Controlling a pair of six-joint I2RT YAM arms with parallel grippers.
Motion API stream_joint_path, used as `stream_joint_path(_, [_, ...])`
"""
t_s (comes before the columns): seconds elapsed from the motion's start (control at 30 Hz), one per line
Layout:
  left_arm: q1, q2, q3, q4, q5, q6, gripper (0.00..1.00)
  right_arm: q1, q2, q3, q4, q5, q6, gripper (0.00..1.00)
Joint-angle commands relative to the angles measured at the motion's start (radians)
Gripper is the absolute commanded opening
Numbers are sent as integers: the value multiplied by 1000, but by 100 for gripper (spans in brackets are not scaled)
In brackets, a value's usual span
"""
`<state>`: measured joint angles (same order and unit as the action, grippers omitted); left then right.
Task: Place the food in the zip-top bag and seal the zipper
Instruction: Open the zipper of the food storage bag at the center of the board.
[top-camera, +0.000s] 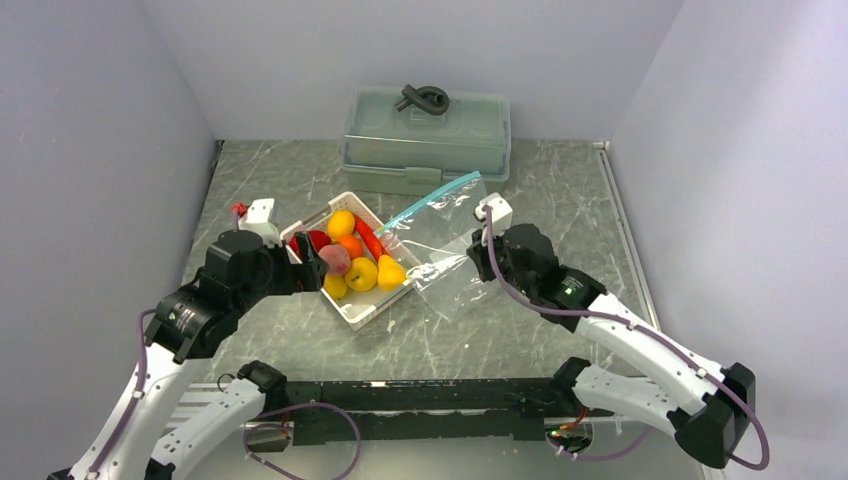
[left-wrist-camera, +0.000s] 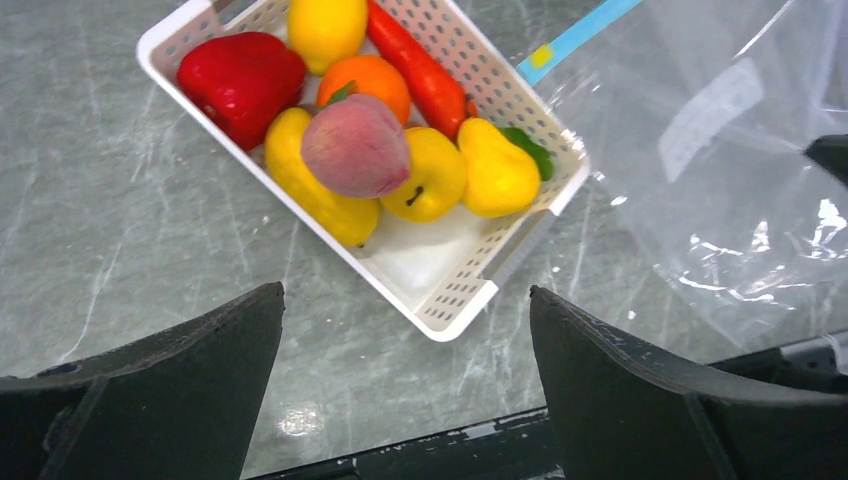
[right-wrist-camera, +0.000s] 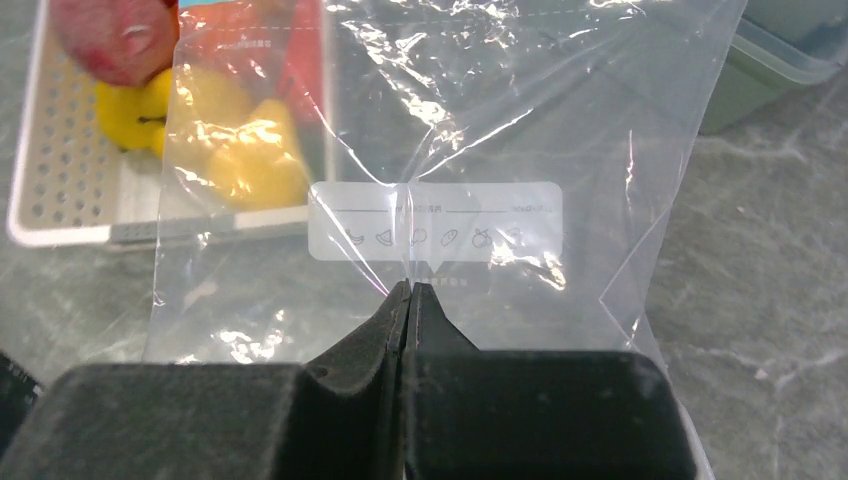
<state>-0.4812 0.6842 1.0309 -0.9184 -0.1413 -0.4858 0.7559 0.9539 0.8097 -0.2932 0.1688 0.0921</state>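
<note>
While the right tool (right-wrist-camera: 410, 292) is pinching the limp zip-top bag (right-wrist-camera: 500, 120), the wide-open left tool (left-wrist-camera: 403, 300) is hovering over light food (left-wrist-camera: 357, 150) likely needing mid-body grips.

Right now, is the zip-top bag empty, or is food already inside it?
Empty. The zip-top bag is clear and holds nothing; all the food lies in the white basket.

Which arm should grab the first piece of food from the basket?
Left. The left gripper hangs open at the basket, facing the food. The right gripper is shut on the zip-top bag beside the basket, so it is busy.
</note>
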Motion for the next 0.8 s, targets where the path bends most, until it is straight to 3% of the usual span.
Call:
stream_joint_path(0.0, [3, 27, 71, 24, 120, 48, 98, 30, -71, -27, 87, -111, -108, 0])
stream_joint_path(0.77, [4, 97, 144, 67, 342, 52, 98, 133, -205, -39, 26, -428, -276, 0])
